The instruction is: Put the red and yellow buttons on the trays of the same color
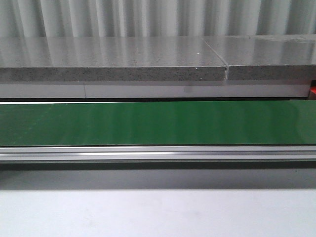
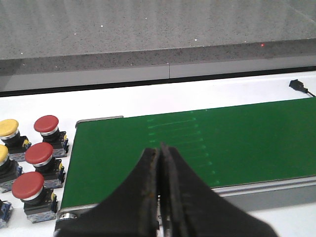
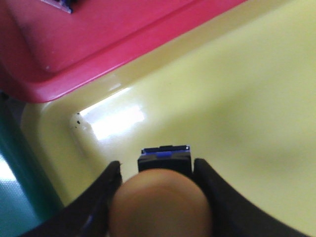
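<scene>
Your right tool (image 3: 158,197) pinched a yellow button (image 3: 160,202) over the yellow tray (image 3: 237,98), beside the red tray (image 3: 98,39). Left tool (image 2: 159,197) pressed together, empty. Button prob. rigid, light, dome slick; grip the body.

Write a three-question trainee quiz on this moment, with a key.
1. True or false: the left gripper holds a red button.
2. The right gripper holds a yellow button over which tray? A) red tray B) yellow tray C) neither, it is over the green belt
3. How many red buttons wait beside the end of the green belt in the left wrist view?

Key:
1. False; its fingers are closed on nothing.
2. B, the yellow tray, next to the red tray.
3. Three red buttons.
</scene>
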`<state>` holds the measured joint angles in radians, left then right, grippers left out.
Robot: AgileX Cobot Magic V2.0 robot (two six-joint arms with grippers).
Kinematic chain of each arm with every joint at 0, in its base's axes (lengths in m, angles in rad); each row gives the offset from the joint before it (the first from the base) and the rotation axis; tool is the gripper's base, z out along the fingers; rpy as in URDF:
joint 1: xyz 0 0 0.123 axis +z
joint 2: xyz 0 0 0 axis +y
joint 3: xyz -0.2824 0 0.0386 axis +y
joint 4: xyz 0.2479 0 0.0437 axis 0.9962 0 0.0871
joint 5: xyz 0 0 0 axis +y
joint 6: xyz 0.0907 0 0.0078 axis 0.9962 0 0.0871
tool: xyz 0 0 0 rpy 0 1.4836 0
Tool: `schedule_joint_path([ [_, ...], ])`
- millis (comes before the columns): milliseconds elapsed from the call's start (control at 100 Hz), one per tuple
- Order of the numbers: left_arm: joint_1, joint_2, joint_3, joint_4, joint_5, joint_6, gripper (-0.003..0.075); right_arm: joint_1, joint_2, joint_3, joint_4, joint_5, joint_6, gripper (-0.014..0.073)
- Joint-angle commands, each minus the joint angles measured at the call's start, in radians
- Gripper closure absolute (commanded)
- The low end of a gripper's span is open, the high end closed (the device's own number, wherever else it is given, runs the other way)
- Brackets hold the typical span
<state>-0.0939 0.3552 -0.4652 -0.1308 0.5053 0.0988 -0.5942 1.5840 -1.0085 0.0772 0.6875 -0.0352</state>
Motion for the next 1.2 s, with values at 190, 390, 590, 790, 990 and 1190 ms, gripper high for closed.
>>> schedule_joint_path([
  [190, -0.009, 0.009, -0.026, -0.013, -0.071, -0.003, 0.074, 0.003, 0.03, -0.022, 0.006, -0.059, 0.001, 0.0517],
  [390, -0.009, 0.009, -0.026, -0.013, -0.071, -0.003, 0.074, 0.003, 0.06, -0.022, 0.006, -0.059, 0.001, 0.0499],
  [590, -0.009, 0.009, -0.026, -0.013, -0.071, -0.003, 0.074, 0.003, 0.06, -0.022, 0.011, -0.041, 0.001, 0.0217],
  [790, -0.009, 0.009, -0.026, -0.013, -0.071, -0.003, 0.074, 0.003, 0.056, -0.022, 0.036, -0.042, 0.001, 0.0015],
  [990, -0.009, 0.009, -0.026, -0.013, -0.071, -0.003, 0.074, 0.003, -0.023, -0.022, 0.039, -0.051, 0.001, 0.002],
  [1190, -0.009, 0.009, -0.026, -0.013, -0.071, -0.003, 0.074, 0.007, -0.18, -0.022, 0.04, -0.057, 0.001, 0.002],
])
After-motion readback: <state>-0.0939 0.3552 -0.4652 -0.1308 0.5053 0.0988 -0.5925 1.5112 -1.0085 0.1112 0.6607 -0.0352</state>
